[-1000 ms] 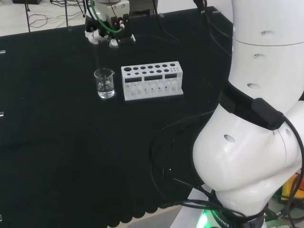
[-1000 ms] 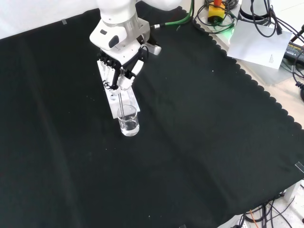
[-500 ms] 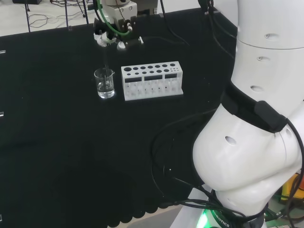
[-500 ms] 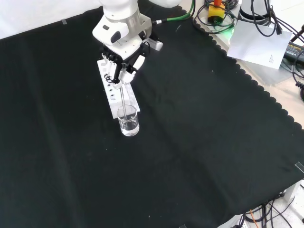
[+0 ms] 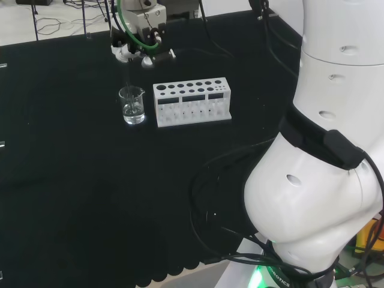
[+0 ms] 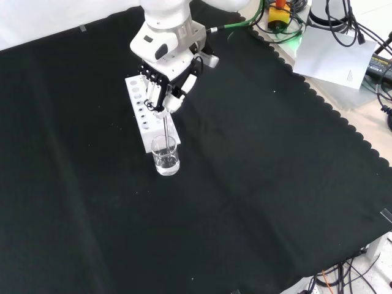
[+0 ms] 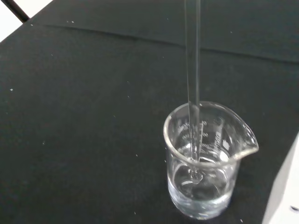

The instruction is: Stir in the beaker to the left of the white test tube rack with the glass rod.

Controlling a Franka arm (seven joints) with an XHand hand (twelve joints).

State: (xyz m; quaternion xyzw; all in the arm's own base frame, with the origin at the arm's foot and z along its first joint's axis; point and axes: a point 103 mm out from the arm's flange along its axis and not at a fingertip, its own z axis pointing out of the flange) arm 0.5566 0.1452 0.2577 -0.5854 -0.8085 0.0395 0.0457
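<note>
So, near to far in the front view: beaker (image 6: 166,156) stands on the black cloth (image 6: 257,184), clear liquid in the bottom, touching or just beside the near end of the white test tube rack (image 6: 144,113). Head view puts the beaker left of the rack. Glass rod (image 6: 166,131) runs down into the beaker, its tip in the liquid per the wrist view. Hand (image 6: 164,92) sits above the beaker, fingers curled and pinching the rod's top end.
</note>
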